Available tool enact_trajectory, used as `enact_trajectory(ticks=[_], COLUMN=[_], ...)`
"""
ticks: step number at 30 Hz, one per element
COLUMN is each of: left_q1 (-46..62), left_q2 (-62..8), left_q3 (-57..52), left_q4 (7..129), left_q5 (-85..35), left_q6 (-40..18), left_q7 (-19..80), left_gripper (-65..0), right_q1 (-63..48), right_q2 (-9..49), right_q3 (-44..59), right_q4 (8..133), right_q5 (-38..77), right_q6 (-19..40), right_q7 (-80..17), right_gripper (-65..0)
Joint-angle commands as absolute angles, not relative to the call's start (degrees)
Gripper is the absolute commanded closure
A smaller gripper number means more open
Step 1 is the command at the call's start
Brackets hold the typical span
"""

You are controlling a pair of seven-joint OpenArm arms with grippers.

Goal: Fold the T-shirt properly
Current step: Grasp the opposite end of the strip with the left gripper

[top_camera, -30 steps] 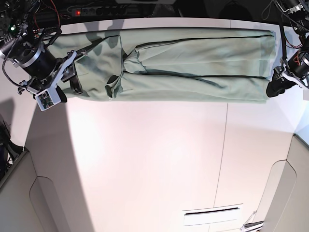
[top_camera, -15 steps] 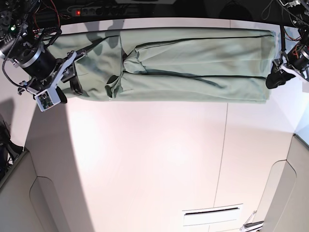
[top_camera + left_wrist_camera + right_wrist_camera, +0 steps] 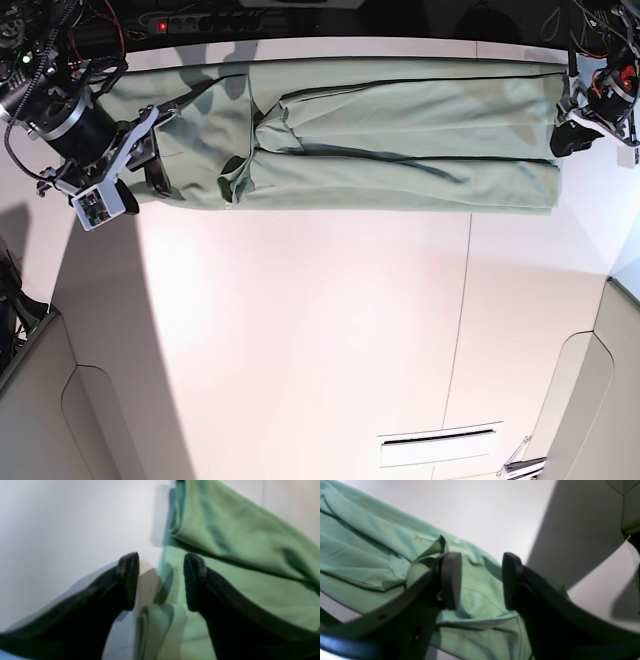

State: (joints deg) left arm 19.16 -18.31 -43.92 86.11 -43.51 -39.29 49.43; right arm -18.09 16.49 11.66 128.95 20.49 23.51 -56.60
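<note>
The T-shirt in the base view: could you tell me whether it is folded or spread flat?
Partly folded. The T-shirt lies as a long narrow band on the table, long edges turned inward in overlapping layers, not yet folded crosswise.

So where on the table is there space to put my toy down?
The big bare stretch of table in front of the T-shirt is free, down to the slot near the front edge. The back strip is crowded: the shirt fills it, with the right gripper at its collar end and the left gripper at the other.
</note>
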Motion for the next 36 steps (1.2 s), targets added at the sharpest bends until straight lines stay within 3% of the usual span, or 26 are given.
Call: enact_trajectory(ticks=[1, 11, 22, 36], left_q1=[19.09, 19.05, 19.07, 19.05], left_q2=[-19.35, -19.03, -14.85, -12.03], left_q3=[-44.31, -44.31, -44.31, -44.16], left_q4=[86.98, 80.84, 77.82, 77.82], left_q5=[-42.46, -40.40, -57.60, -53.19], left_q6=[-40.00, -39.66, -40.00, -40.00], left_q7=[48.58, 44.80, 54.65, 48.36], left_gripper=[-31.9, -31.9, -31.9, -31.8], right_q1=[-17.63, -17.65, -17.65, -17.63], right_q2=[16.97, 16.97, 16.97, 16.97], right_q3=[11.94, 11.94, 11.94, 11.94], right_q4=[129.91, 129.91, 129.91, 129.91], right_q5=[20.78, 20.80, 20.82, 20.99], right_q6=[23.29, 23.29, 23.29, 23.29], right_q7=[-55.05, -55.07, -55.07, -55.05], right_gripper=[-26.3, -26.3, -26.3, -26.3])
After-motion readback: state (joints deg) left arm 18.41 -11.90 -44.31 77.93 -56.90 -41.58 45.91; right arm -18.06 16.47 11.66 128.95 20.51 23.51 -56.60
